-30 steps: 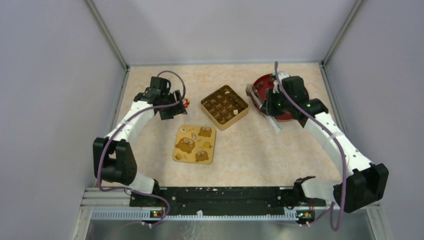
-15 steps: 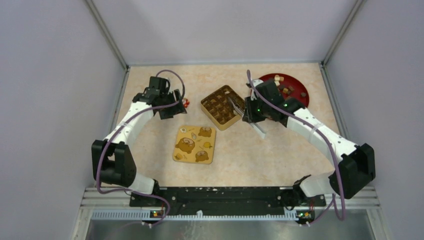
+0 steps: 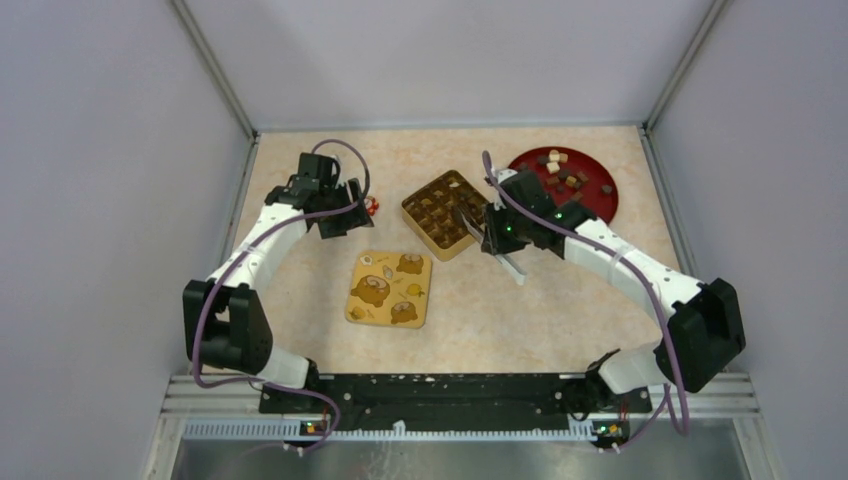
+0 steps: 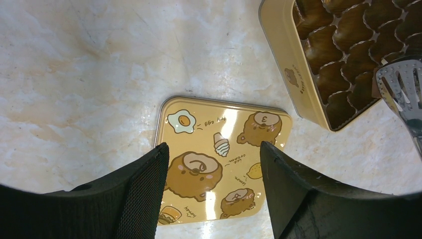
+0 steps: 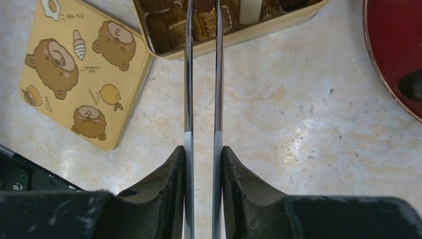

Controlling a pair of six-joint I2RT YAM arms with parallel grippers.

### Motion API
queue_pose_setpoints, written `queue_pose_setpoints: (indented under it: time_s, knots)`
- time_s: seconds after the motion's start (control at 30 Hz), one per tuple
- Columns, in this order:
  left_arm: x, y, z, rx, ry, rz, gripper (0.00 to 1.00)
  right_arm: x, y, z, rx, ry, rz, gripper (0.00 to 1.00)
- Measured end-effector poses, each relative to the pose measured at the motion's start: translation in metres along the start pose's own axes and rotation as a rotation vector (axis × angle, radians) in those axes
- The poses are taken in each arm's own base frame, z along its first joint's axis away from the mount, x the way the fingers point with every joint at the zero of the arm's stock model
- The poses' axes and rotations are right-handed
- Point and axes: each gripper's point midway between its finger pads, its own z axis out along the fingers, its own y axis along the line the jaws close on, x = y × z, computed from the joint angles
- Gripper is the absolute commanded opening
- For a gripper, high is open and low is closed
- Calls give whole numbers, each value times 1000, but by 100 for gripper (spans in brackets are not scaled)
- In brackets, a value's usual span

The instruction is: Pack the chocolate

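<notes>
- Over the box (image 3: 449,213), the right gripper (image 5: 203,154) is clenched on the tongs (image 5: 188,74); their tips reach above the near cells, and a dark lump seems pinched between them, though that is hard to tell.
- Step in hand, as I judge it: dropping one piece into a cell; next the tongs must ease apart squarely over a free cell, then go back to the plate (image 3: 600,205).
- Most chocolate (image 3: 562,180) lies loose on that red plate, just right of the box; a cream piece sits in one cell.
- The left gripper (image 4: 212,147) hangs released, holding nothing, above the lid (image 3: 389,288); the lid lies flat, apart from the box.
- The table (image 3: 560,300) is pale marbled beige, lightly scuffed; plain grey walls (image 3: 450,60) close it in on three sides.
</notes>
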Motion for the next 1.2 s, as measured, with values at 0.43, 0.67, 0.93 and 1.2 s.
queue_pose_setpoints:
  time_s: [0.43, 0.67, 0.93, 1.2]
  knots:
    - [0, 0, 0, 0, 0, 0, 72, 12, -7, 1, 26, 21, 16, 0]
    - [0, 0, 0, 1, 0, 0, 72, 20, -9, -3, 30, 29, 19, 0]
    - [1, -1, 0, 8, 4, 0, 72, 21, -7, -4, 22, 30, 13, 0]
    - [2, -1, 1, 9, 7, -1, 72, 23, -3, -4, 12, 34, 7, 26]
